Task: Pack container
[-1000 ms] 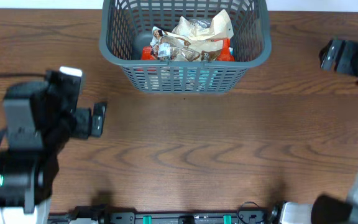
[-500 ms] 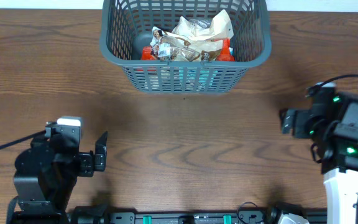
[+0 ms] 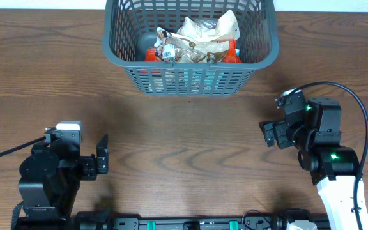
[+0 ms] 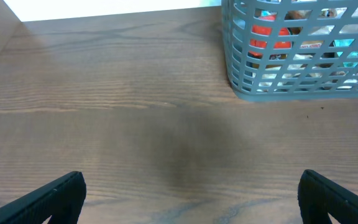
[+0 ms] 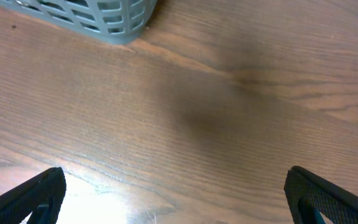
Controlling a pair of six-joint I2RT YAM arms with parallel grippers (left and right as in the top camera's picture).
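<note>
The wooden counter (image 3: pixel 184 128) is carrying the container (image 3: pixel 190 80) at its far edge, with snack packets (image 3: pixel 197 38) piled inside. I'm holding my left claw (image 3: pixel 102 155) and right claw (image 3: pixel 265 134) spread wide and empty. Packing is seemingly finished, so I'm keeping both clear of its wall.

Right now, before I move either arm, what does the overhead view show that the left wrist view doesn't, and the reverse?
Only overhead: both arms, with the left gripper and right gripper well apart from the container, and the crumpled snack packets seen from above inside it.
Only left wrist: the container's lattice side wall from low down, packets showing through the slots, and its own fingertips spread wide.
Both: the container's near left corner, the packets and the wooden table.
</note>
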